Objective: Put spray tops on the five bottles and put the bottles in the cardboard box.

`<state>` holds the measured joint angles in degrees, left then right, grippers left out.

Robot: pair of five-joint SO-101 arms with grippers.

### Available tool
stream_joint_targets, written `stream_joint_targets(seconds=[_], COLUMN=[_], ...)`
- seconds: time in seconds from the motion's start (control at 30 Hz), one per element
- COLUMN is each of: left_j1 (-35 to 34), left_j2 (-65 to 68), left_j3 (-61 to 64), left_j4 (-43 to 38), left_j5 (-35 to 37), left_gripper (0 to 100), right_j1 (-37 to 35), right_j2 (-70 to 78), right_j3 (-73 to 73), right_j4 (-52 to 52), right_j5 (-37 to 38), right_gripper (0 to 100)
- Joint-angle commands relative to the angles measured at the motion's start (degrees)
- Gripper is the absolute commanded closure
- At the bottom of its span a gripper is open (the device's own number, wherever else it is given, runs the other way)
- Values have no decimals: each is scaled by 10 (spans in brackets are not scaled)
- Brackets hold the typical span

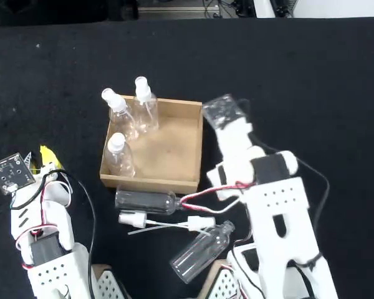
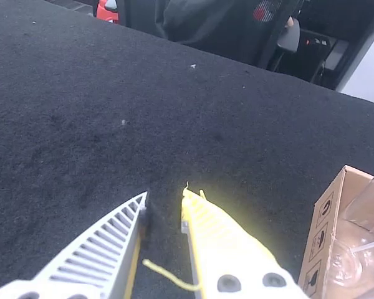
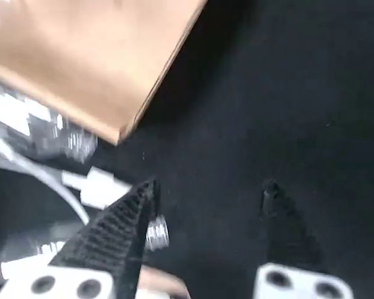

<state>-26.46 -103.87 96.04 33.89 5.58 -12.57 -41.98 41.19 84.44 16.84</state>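
The cardboard box (image 1: 171, 146) sits mid-way across the black surface (image 1: 311, 75). Three capped bottles stand upright along its left side: the far-left bottle (image 1: 121, 115), the far bottle (image 1: 146, 109) and the near-left bottle (image 1: 119, 159). Two uncapped bottles lie on the surface near the box: the level bottle (image 1: 146, 200) just beside its near wall, and the slanted bottle (image 1: 202, 252) nearer and to the right. Between them lie the left spray top (image 1: 133, 218) and the right spray top (image 1: 202, 222). The left tool (image 2: 164, 196) hangs slightly parted and empty, well left of the box. The right tool (image 3: 210, 187) is part open, empty, just beside the box's near-right corner.
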Motion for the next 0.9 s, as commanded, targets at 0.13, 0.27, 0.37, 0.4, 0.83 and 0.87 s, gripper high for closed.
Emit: stream_joint_targets(seconds=[0.13,0.27,0.37,0.4,0.83,0.87], left_j1=[1,1,1,1,1,1], left_j2=[-3,-3,-3,-3,-3,-3], left_j3=[14,14,14,14,14,14], left_j4=[2,2,2,2,2,2], left_j5=[0,0,0,0,0,0], left_gripper=[919,919,919,920,920,920], right_j1=[-87,-75,-62,-57,5,5], right_j2=[0,2,8,19,215,222], right_j3=[-29,-26,-26,-26,-29,-28], right_j4=[-14,-111,-185,-206,-394,-403], right_j5=[-17,-179,-236,-247,-255,-255], right_gripper=[766,766,808,835,850,850])
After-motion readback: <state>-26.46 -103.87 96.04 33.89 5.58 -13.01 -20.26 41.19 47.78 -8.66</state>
